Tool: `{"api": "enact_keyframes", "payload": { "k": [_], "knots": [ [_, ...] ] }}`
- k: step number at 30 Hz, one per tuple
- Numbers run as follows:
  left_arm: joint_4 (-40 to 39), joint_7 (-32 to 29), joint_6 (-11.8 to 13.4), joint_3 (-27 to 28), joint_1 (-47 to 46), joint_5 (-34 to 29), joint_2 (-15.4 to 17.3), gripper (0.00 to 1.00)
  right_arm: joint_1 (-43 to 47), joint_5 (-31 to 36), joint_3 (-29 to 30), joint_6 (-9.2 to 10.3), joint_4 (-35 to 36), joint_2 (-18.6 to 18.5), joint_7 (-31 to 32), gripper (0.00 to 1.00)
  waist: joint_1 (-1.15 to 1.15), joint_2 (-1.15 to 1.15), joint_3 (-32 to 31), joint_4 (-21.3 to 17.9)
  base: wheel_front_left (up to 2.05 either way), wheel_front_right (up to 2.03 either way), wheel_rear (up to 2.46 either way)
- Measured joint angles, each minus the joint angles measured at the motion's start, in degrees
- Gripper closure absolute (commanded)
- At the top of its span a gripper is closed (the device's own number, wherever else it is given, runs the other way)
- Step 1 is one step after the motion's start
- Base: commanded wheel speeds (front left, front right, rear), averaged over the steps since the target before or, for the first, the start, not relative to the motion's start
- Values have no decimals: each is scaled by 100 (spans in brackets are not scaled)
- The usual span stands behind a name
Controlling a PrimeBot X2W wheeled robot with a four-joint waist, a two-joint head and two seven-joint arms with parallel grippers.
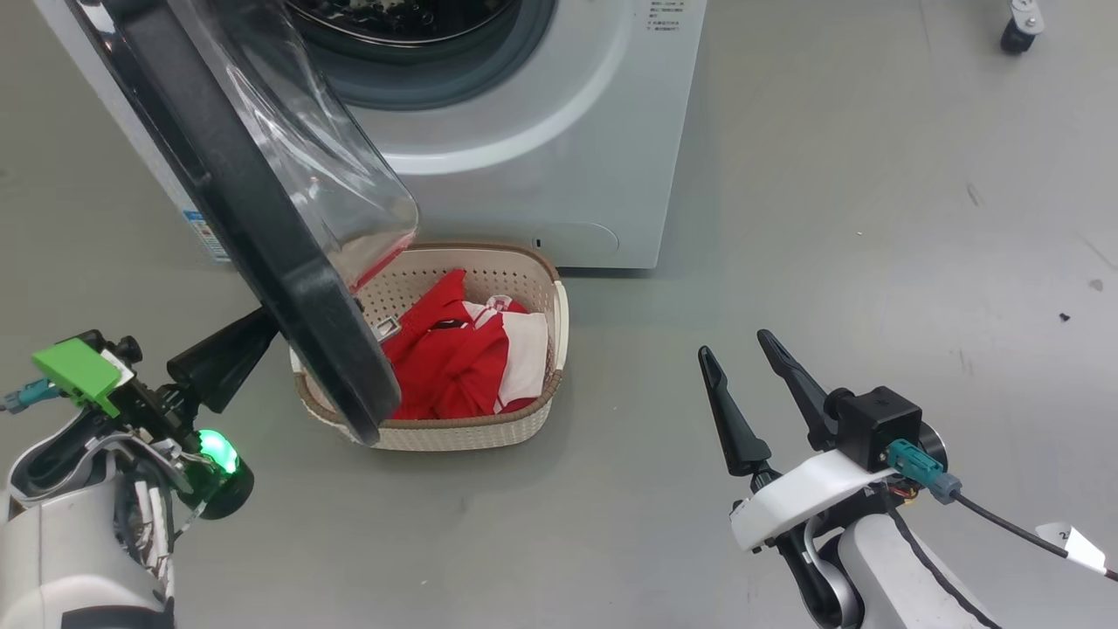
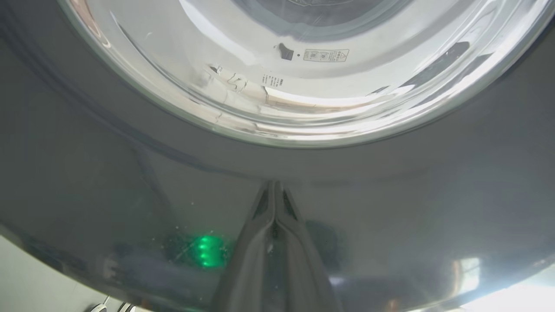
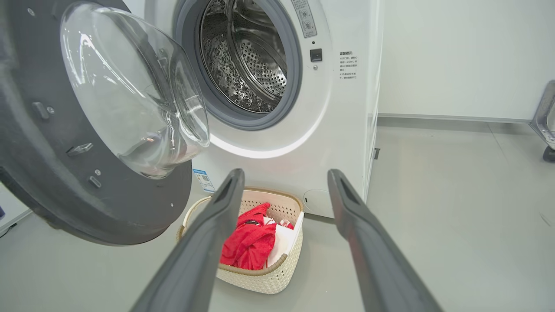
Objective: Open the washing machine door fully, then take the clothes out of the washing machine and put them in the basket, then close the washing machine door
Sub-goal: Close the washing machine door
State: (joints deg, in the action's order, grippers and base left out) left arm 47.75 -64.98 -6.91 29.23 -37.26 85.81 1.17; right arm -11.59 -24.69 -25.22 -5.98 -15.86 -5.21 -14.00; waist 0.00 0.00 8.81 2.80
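The washing machine (image 1: 559, 175) stands with its door (image 1: 262, 236) swung out, glass bowl facing the drum (image 3: 247, 56), where no fabric shows. The red and white clothes (image 1: 445, 358) lie in the cream basket (image 1: 472, 432) on the floor in front of the machine, partly under the door. My left gripper (image 1: 262, 323) is shut, its tips against the outer glossy black rim (image 2: 108, 173) of the door, low on it; the joined fingers (image 2: 274, 203) hold nothing. My right gripper (image 1: 735, 345) hangs open and empty to the right of the basket (image 3: 260, 277), pointing toward the machine.
Bare grey floor (image 1: 873, 218) spreads to the right of the machine. A caster wheel (image 1: 1017, 31) of a metal frame (image 3: 546, 121) stands at the far right. A white wall (image 3: 455, 56) runs behind.
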Motion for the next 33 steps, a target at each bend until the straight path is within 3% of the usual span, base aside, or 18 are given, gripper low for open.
{"api": "enact_keyframes", "payload": {
  "k": [17, 26, 33],
  "knots": [
    [-59, 443, -1, -727, 0, 558, -3, 100, -90, -1, 212, 2, 15, 26, -1, 0, 0, 0, 142, -603, 0, 0, 0],
    [-165, 713, -1, -1169, 53, 859, -14, 100, -88, 0, 452, 16, 90, 22, -13, 0, 0, 0, 161, -609, 0, 0, 0],
    [-716, 1287, -1, -1429, 360, 701, -21, 100, -32, 0, 651, 20, 149, 22, -20, 0, 0, 0, 53, -488, 0, 0, 0]
  ]
}}
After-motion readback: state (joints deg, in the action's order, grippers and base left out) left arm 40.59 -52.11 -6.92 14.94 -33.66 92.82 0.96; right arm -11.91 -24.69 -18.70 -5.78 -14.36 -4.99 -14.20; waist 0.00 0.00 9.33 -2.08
